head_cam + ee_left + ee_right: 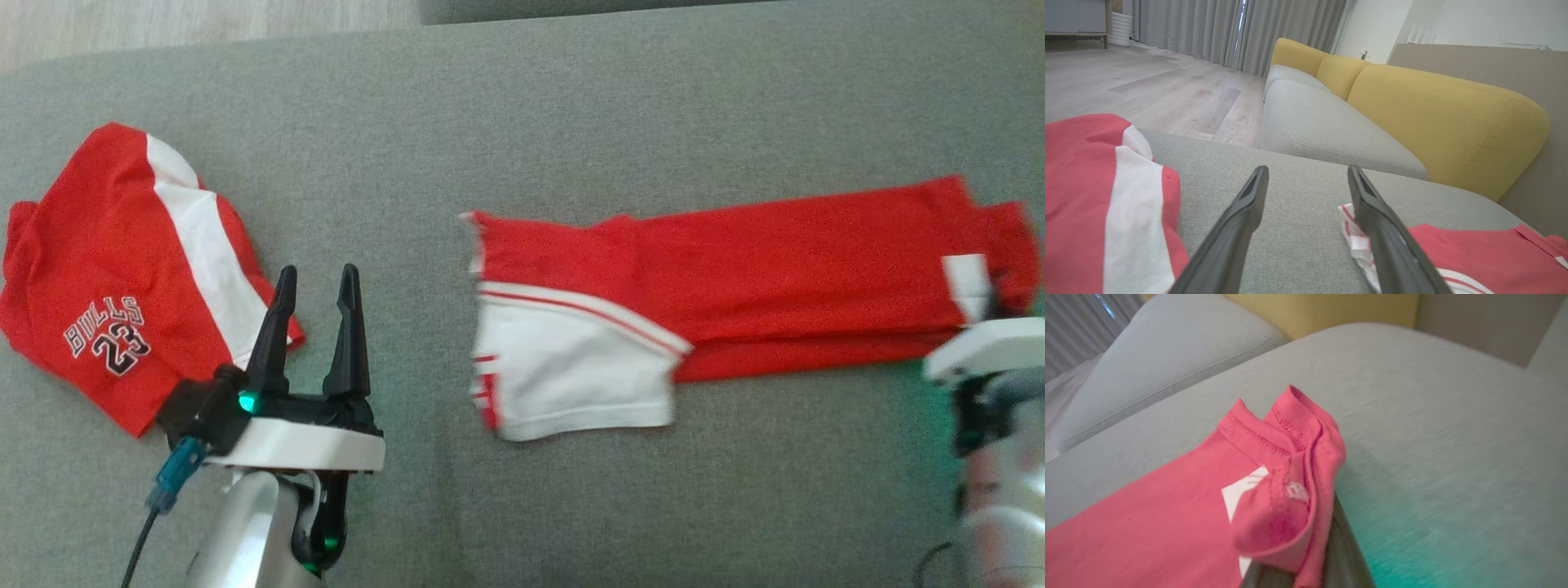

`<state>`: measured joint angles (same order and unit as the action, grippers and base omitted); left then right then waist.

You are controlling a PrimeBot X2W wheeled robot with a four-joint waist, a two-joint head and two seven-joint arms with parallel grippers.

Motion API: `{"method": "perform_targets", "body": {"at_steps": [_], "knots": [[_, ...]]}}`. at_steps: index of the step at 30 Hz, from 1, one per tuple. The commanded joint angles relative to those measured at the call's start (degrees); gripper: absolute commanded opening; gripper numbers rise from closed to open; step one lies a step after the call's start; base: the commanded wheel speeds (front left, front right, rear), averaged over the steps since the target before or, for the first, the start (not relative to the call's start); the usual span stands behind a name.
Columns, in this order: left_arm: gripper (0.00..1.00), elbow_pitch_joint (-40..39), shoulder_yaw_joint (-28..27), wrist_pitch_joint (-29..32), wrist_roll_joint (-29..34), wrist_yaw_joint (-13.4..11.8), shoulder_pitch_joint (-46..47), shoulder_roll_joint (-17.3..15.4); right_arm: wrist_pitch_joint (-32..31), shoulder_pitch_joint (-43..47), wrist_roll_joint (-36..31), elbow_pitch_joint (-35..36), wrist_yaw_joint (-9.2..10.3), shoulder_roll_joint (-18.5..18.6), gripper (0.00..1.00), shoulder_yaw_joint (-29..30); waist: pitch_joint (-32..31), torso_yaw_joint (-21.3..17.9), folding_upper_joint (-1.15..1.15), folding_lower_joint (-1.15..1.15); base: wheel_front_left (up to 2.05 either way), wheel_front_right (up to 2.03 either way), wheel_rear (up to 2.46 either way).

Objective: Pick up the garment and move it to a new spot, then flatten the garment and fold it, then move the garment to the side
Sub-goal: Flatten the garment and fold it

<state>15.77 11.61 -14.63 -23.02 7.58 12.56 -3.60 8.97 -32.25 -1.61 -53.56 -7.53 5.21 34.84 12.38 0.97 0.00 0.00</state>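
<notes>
1. Garment: the long red piece with a white panel lies folded into a band across the grey cushion. It runs from the middle of your head view out to the right edge.
2. Its white-panelled end faces your left gripper. Its hemmed red end sits at your right gripper.
3. Your right gripper's jaws are clamped on that hemmed end. In the right wrist view the red cloth bunches up and drapes over the dark fingers, with a small white tag showing in the fold.
4. The head view is smeared at that edge. The pinched corner looks raised a little off the cushion, but you cannot be sure of it.
5. Your left gripper's jaws stand wide apart with nothing between them, over bare cushion between the two pieces of clothing. In the left wrist view one finger overlaps the garment's white end. The head view shows that it does not touch.
6. A second red shirt, lettered BULLS 23 and crossed by a white stripe, lies rumpled at the left. Its near edge is just beside the left gripper.
7. Beyond the cushion you have a yellow backrest, a wooden floor and grey curtains.
</notes>
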Motion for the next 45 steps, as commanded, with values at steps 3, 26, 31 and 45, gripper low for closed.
{"method": "perform_targets", "body": {"at_steps": [3,26,31,45], "knots": [[1.00,-1.91,-1.21,-0.37,0.07,-0.09,1.48,-1.00,-0.35,-0.58,-1.79,3.32,0.04,2.71,0.00,2.26,-0.50,-0.24,0.00,0.00,0.00,0.00,0.00],[1.00,-1.47,-1.10,-0.37,-0.42,-0.09,-2.06,-0.14,-2.60,0.75,10.19,10.12,0.04,-2.31,0.00,-19.37,-9.17,1.61,0.00,0.00,0.00,0.00,0.00],[1.00,-1.48,-0.91,-0.37,-0.16,-0.09,-2.64,-0.17,-2.67,3.17,17.67,11.40,0.04,-2.32,0.00,-29.70,-10.45,3.03,0.00,0.00,0.00,0.00,0.00],[1.00,-1.25,-0.80,-0.37,-0.10,-0.09,-3.88,0.13,-2.68,8.89,29.79,14.85,0.04,-2.33,0.00,-49.64,-12.23,6.64,0.00,0.00,0.00,0.00,0.00]]}}
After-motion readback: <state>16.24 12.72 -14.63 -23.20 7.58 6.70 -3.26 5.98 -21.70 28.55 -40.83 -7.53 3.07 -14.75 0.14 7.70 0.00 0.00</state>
